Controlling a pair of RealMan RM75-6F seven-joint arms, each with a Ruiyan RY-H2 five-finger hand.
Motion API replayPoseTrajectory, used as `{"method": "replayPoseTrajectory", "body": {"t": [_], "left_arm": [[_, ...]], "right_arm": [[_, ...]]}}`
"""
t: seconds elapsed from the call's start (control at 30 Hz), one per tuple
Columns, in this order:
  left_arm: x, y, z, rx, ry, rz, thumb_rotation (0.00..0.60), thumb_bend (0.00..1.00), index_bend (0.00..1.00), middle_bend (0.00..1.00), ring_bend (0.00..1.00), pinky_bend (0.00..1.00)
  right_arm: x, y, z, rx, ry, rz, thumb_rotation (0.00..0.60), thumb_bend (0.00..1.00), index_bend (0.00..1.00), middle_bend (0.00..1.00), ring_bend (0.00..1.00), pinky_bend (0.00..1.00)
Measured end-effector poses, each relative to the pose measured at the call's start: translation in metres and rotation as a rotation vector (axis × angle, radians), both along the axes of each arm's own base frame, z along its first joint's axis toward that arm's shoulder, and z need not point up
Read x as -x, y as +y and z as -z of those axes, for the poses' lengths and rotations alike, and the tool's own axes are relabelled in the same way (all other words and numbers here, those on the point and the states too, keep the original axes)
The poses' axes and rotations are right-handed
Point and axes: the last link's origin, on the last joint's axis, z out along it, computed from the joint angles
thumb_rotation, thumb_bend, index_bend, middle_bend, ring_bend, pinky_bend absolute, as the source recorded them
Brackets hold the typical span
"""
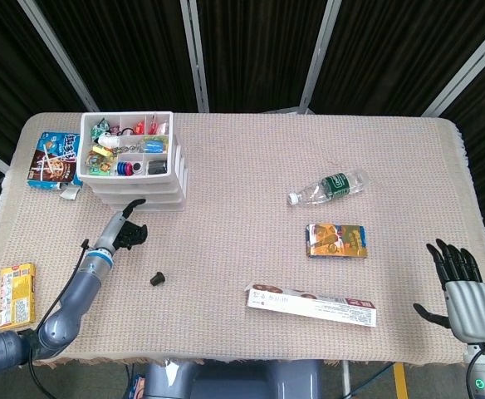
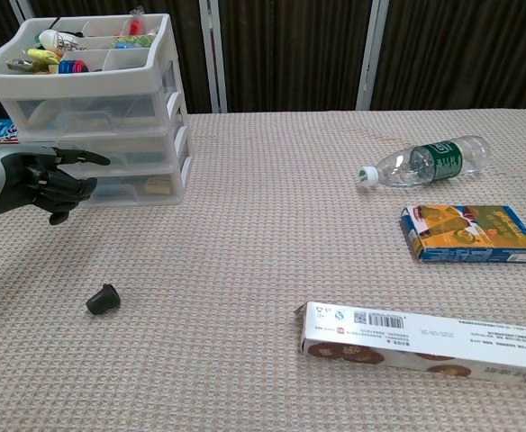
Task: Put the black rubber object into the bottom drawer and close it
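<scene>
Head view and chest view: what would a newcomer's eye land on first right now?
Likely the white drawer unit at the table's far left, its top tray full of colourful bits, with the left hand hovering in front of its lower drawers. Next, the black rubber object lying alone on the cloth nearer the robot, untouched.

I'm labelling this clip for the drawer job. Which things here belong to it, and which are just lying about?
Belong to the job:
black rubber object
bottom drawer of the drawer unit
left hand

Lying about:
water bottle
orange snack box
long white box
blue packet
yellow packet
</scene>
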Motion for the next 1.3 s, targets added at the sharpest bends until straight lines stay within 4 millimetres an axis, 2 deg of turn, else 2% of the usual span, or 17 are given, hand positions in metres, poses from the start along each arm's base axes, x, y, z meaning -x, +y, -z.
{"method": "replayPoseTrajectory", "body": {"t": [0.2,0.77,1.1,1.3], "left_arm": [[0.002,0.004,0.005,0.002,-0.03,-0.033,0.6,0.63,0.0,0.93,0.83,0.75],[-0.011,0.009,0.021,0.059,-0.274,-0.118,0.6,0.63,0.0,0.93,0.83,0.75],[-0.011,0.014,0.022,0.048,-0.308,-0.118,0.6,0.63,0.09,0.93,0.83,0.75],[-0.009,0.01,0.022,0.05,-0.31,-0.108,0.6,0.63,0.12,0.93,0.83,0.75]], "right_arm": [[0.0,0.0,0.0,0.0,0.0,0.0,0.6,0.02,0.05,0.0,0.0,0.0],[-0.001,0.0,0.001,-0.003,0.0,-0.003,0.6,0.01,0.05,0.0,0.0,0.0],[-0.001,0.0,0.001,-0.003,0.002,-0.003,0.6,0.02,0.05,0.0,0.0,0.0],[0.0,0.0,0.0,-0.001,0.002,-0.001,0.6,0.02,0.05,0.0,0.0,0.0]]}}
